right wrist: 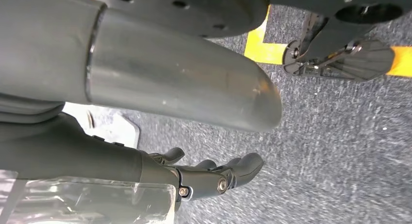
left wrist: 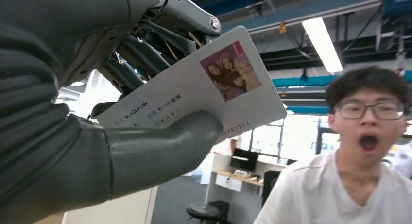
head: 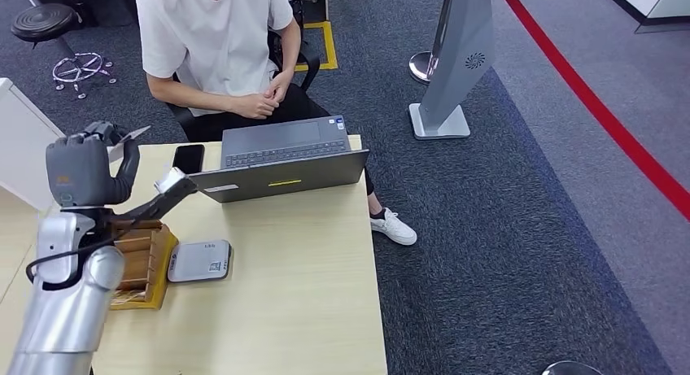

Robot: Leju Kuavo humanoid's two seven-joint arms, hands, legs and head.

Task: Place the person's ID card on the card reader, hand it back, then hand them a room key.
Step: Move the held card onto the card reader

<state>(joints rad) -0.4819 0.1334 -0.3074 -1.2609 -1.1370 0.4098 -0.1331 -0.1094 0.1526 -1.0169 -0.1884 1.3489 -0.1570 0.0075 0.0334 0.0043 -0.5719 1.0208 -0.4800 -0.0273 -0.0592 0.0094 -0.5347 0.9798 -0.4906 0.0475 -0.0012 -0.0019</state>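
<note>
My left hand is raised over the table's left side and holds the white ID card toward the seated person. In the left wrist view the ID card, with a small photo and printed text, is pinched between the thumb and the fingers. The grey card reader lies flat on the table below the hand. My right hand hangs above the carpet with its fingers loosely extended and nothing in them.
An open grey laptop stands at the table's far edge, with a black phone beside it. A wooden holder sits left of the reader. The wooden table ends at the right above dark carpet. A grey stand is at the back right.
</note>
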